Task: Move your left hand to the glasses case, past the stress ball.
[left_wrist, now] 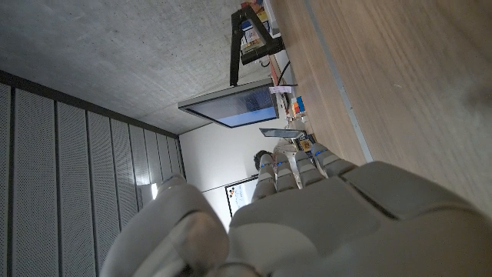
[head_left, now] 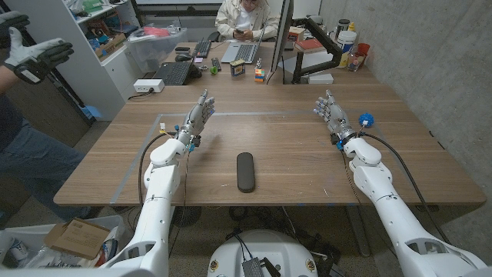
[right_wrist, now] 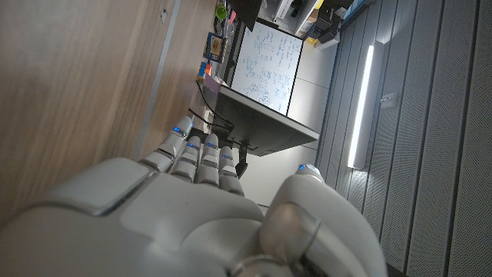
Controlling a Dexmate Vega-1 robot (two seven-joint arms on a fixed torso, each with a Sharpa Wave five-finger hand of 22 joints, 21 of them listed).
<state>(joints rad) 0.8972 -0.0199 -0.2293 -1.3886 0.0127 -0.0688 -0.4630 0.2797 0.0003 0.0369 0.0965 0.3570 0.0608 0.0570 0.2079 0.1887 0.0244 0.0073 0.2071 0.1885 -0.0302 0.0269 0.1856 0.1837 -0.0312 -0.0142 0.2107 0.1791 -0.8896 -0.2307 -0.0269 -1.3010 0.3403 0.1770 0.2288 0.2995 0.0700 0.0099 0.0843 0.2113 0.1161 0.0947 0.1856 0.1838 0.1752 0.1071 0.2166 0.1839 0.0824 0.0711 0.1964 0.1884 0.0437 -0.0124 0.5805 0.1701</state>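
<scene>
Glasses case (head_left: 245,171), dark and oblong, lies at mid-table toward the near edge. A stress ball can be made out. The left hand (head_left: 197,118) is held up, fingers extended close together, nothing held; it is best swung inward and lowered slowly. The right hand (head_left: 331,113) is likewise raised, empty.

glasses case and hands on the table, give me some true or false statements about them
1. The glasses case lies between the two arms. True.
2. The left hand holds the glasses case. False: it is apart from the case and holds nothing.
3. The right hand holds nothing, fingers apart. True.
4. The glasses case is white. False: it is dark.
5. A small blue object sits beside the right hand. True.
</scene>
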